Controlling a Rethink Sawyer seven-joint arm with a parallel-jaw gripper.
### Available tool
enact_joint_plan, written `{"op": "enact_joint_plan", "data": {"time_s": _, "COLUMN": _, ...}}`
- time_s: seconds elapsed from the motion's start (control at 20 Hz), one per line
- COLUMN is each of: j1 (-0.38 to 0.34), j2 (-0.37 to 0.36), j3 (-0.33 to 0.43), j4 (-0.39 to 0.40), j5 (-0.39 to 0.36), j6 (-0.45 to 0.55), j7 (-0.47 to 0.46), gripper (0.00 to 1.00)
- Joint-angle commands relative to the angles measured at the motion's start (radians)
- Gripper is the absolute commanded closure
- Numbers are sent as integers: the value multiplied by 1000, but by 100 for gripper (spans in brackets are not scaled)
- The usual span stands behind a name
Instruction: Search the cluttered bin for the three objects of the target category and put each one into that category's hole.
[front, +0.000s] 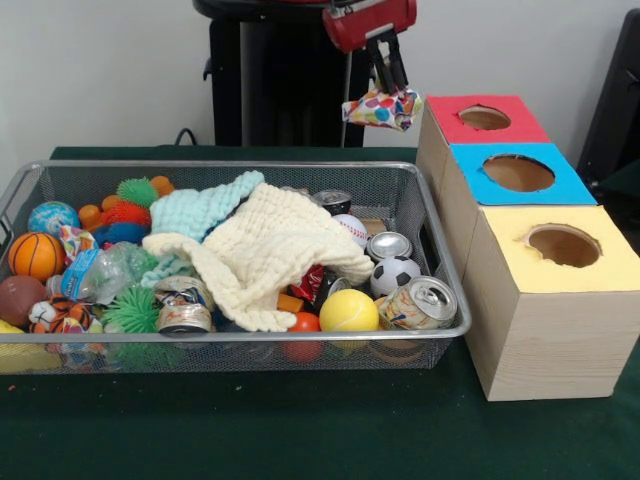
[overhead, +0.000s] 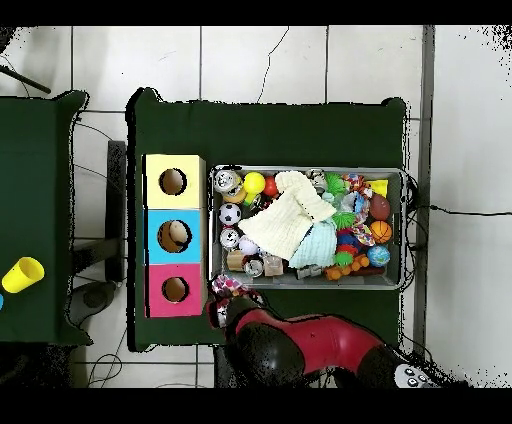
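Observation:
My gripper (front: 392, 86) is shut on a white fabric piece with coloured spots (front: 380, 108). It holds the piece in the air behind the wire-mesh bin (front: 250, 166), just left of the red-topped box (front: 485, 118). In the overhead view the piece (overhead: 228, 285) hangs under the gripper (overhead: 228, 298), between the bin's rim (overhead: 404, 230) and the red box (overhead: 175, 290). Another small spotted piece (front: 74, 240) seems to lie at the bin's left by the basketball. A third spotted piece shows at the bin's front left.
The bin holds a cream waffle cloth (front: 275, 250), a mint-green cloth (front: 200, 208), balls, cans and spiky toys. A blue-topped box (front: 518, 172) and a yellow-topped box (front: 563, 245), each with a round hole, stand beside the red one. A yellow cup (overhead: 22, 274) stands on the side table.

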Motion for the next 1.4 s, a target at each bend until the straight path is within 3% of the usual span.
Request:
{"op": "enact_joint_plan", "data": {"time_s": 0.05, "j1": -10, "j2": -76, "j3": 82, "j4": 26, "j5": 71, "j6": 84, "j7": 131, "gripper": 100}}
{"op": "enact_joint_plan", "data": {"time_s": 0.9, "j1": 27, "j2": -224, "j3": 137, "j4": 112, "j5": 186, "j6": 82, "j7": 165, "gripper": 100}}
{"op": "enact_joint_plan", "data": {"time_s": 1.3, "j1": 88, "j2": -268, "j3": 111, "j4": 121, "j5": 226, "j6": 76, "j7": 176, "gripper": 100}}
{"op": "enact_joint_plan", "data": {"time_s": 1.4, "j1": 126, "j2": -265, "j3": 78, "j4": 93, "j5": 237, "j6": 95, "j7": 177, "gripper": 100}}
